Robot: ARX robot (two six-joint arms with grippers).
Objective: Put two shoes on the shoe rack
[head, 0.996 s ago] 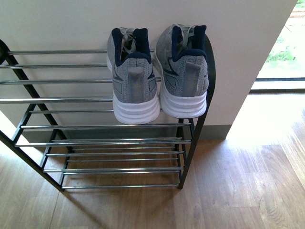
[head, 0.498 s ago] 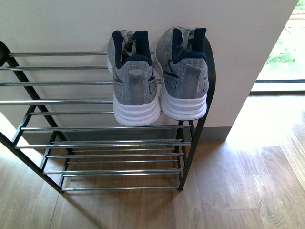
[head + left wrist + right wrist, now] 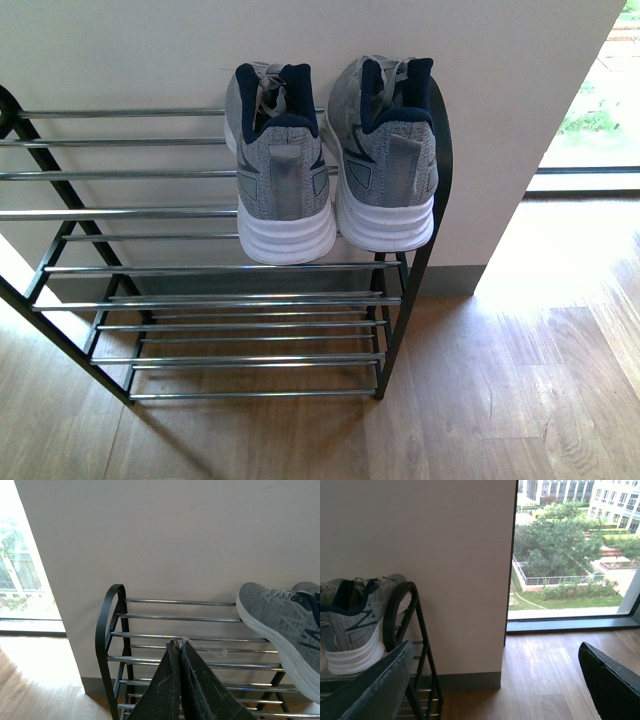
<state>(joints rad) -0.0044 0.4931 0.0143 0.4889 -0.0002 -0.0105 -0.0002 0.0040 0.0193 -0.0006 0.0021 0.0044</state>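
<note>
Two grey knit sneakers, the left one (image 3: 280,160) and the right one (image 3: 385,150), stand side by side on the top tier of the shoe rack (image 3: 150,213), at its right end, heels toward me. The rack has black side frames and chrome bars. One sneaker (image 3: 280,625) shows in the left wrist view, one (image 3: 355,625) in the right wrist view. My left gripper (image 3: 179,647) is shut and empty, pointing at the rack's bars (image 3: 180,617). My right gripper (image 3: 495,675) is open and empty, beside the rack's right frame (image 3: 420,645). Neither arm shows in the front view. The pale blue slides are out of view.
The rack stands against a white wall (image 3: 150,50) on a wood floor (image 3: 500,400). A floor-to-ceiling window (image 3: 570,550) lies to the right, another window (image 3: 20,575) to the left. The rack's lower tiers (image 3: 250,340) hold nothing.
The front view has shifted very slightly; the sneakers and the rack stay where they were.
</note>
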